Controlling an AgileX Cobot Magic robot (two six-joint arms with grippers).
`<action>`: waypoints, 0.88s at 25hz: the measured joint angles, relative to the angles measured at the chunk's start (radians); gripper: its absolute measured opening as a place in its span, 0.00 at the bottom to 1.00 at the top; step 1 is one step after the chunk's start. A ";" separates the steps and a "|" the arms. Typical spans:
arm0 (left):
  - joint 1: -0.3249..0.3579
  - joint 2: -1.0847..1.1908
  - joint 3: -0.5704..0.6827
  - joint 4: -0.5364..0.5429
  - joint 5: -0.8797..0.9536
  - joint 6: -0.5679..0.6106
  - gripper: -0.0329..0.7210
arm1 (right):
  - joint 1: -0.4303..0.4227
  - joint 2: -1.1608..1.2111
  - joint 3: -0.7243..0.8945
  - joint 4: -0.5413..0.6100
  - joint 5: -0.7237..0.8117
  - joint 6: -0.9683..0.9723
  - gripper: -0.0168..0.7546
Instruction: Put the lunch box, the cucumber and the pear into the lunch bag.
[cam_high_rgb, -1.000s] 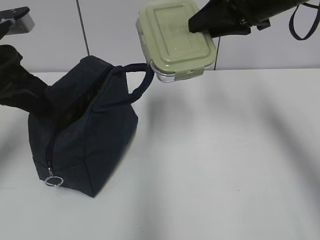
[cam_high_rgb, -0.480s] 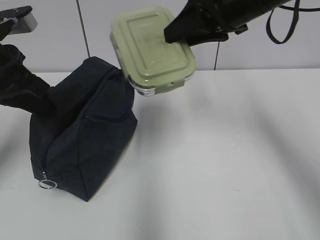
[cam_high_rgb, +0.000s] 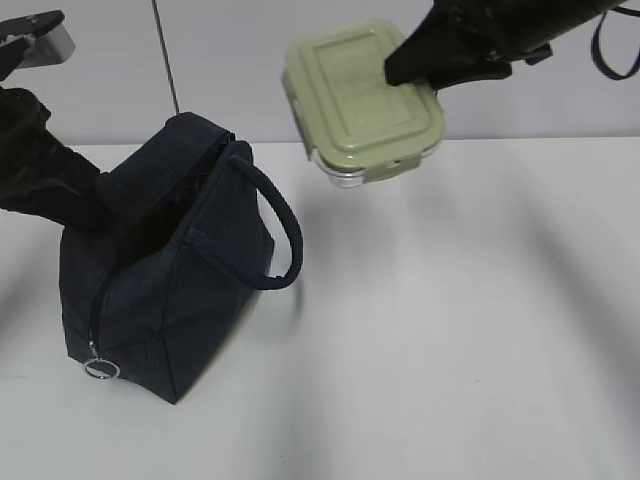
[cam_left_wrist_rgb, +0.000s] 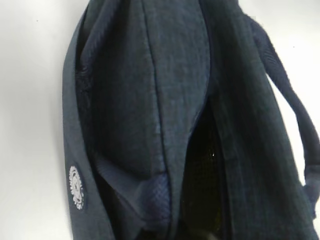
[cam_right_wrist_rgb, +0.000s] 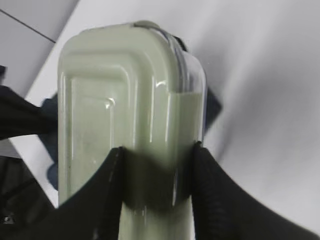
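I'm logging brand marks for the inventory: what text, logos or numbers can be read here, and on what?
No text can be read.
Lunch bag: a small white oval emblem on its side panel, too blurred to tell whether it bears words.
Lunch box, held in the right gripper: plain lid, no lettering visible.

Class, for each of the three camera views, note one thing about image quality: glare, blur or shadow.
Exterior view: soft, blurred shadows on the white table; the pale sage-green lidded lunch box is slightly motion-blurred. Left wrist view: the dark navy fabric lunch bag fills the frame, slightly soft, its opening nearly black. Right wrist view: small glare streaks on the box lid; the right tool is a dark, blurry mass.
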 joint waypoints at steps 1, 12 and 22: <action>0.000 0.000 0.000 0.000 0.000 0.000 0.04 | 0.025 0.002 0.000 0.026 -0.011 -0.007 0.36; 0.000 -0.001 0.000 -0.020 0.000 0.000 0.04 | 0.290 0.135 0.000 0.209 -0.274 -0.054 0.36; 0.000 -0.008 0.000 -0.038 -0.001 0.000 0.04 | 0.309 0.180 -0.001 -0.291 -0.241 0.277 0.36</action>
